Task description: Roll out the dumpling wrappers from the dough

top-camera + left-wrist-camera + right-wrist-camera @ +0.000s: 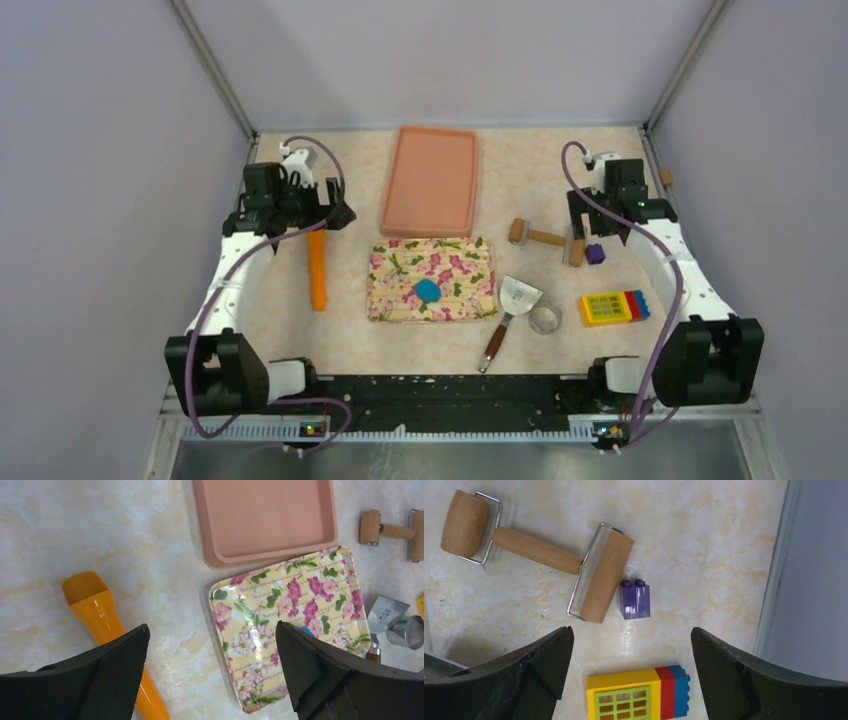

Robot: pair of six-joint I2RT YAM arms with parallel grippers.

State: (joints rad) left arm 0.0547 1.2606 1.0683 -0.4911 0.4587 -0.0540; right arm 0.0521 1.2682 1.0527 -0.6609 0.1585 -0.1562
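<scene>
The dough (427,290) is a small bright blue lump lying on a floral tray (470,255) at the table's middle. In the left wrist view only a blue sliver of it (308,631) shows beside the right finger. No round wrapper disc is in view. My left gripper (337,213) is open and empty, above the table left of the floral tray (320,585), with an orange toy microphone (95,610) under its left finger. My right gripper (590,237) is open and empty above a wooden double-ended roller (539,555).
A pink tray (430,180) stands behind the floral tray. A metal scraper (518,296) and a metal ring cutter (545,318) lie right of it. A purple block (635,599) and a yellow-red-blue toy brick (639,692) lie under my right gripper (631,632).
</scene>
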